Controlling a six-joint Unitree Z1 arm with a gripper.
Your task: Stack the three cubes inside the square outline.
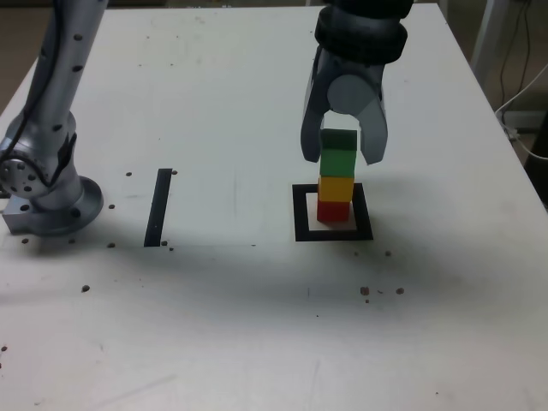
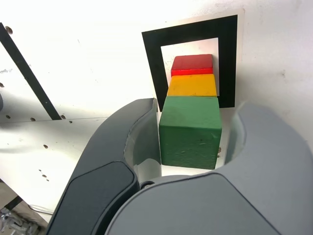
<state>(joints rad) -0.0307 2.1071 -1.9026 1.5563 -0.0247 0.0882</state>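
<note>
The three cubes stand in one upright stack inside the square outline (image 1: 300, 214): red cube (image 1: 333, 211) at the bottom, yellow cube (image 1: 336, 188) in the middle, green cube (image 1: 338, 154) on top. My gripper (image 1: 341, 147) hangs straight over the stack, its grey fingers (image 1: 310, 141) flanking the green cube. It is open, with a narrow gap on each side. In the wrist view the green cube (image 2: 190, 132) sits between the fingers of the gripper (image 2: 195, 110), above the yellow cube (image 2: 192, 85), the red cube (image 2: 192, 63) and the outline (image 2: 152, 63).
A straight black tape strip (image 1: 158, 207) lies to the exterior view's left of the outline. The arm's grey base (image 1: 47, 201) stands at the far left. Small dark specks dot the white table (image 1: 257, 325). The table's right edge (image 1: 505, 128) is near cables.
</note>
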